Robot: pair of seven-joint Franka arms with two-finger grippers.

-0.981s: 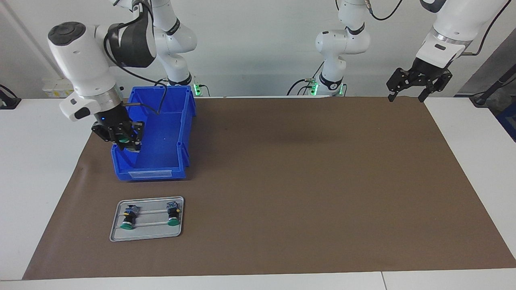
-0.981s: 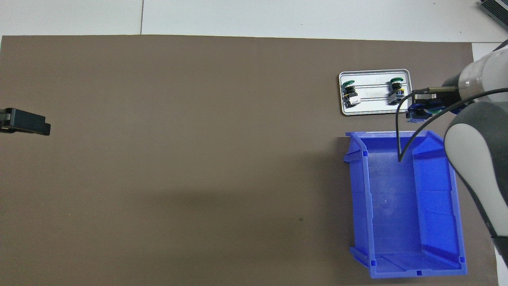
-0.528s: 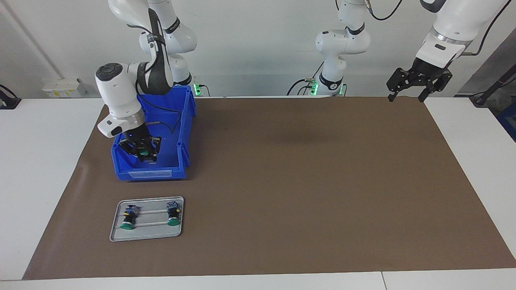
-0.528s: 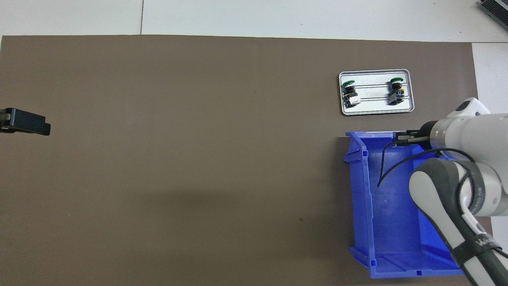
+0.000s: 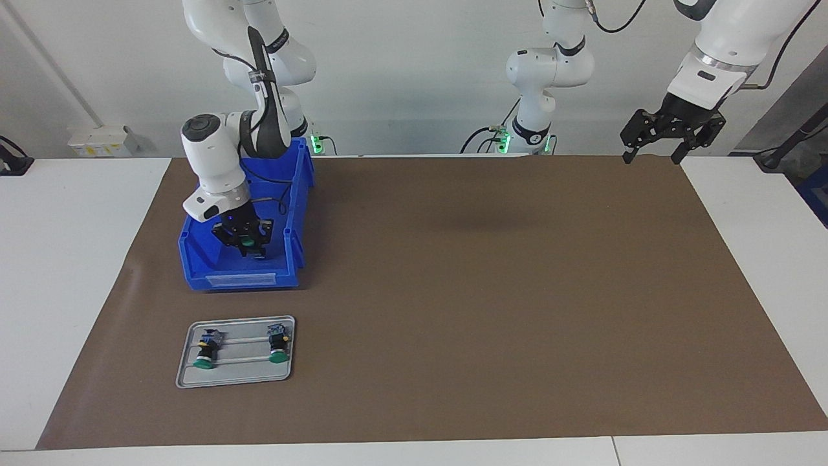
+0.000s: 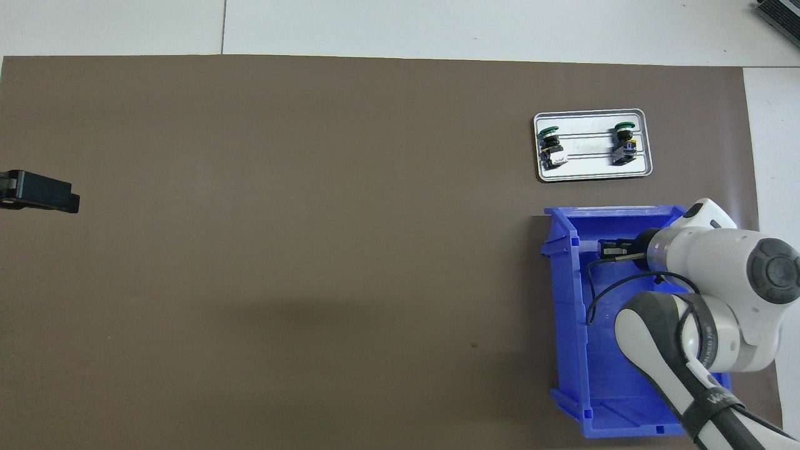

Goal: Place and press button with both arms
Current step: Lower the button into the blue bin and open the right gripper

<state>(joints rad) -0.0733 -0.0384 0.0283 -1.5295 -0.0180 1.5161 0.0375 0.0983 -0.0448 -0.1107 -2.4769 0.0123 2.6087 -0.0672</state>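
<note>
Now the right gripper point(image 5: 246, 244) has come down from above the blue bin's point(image 5: 294, 249) rim into its interior, fingers clamped on the button point(image 5: 244, 242), green cap showing. Judgement: placing in the bin is under way, release pending. Left gripper point(image 5: 654, 154) waits spread wide, empty, over the middle of the mat's edge at its own end.

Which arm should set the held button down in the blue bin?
Right. The right hand is shut on the button, low inside the blue bin. The left hand waits open, up over the middle of the mat's edge at the left arm's end.
</note>
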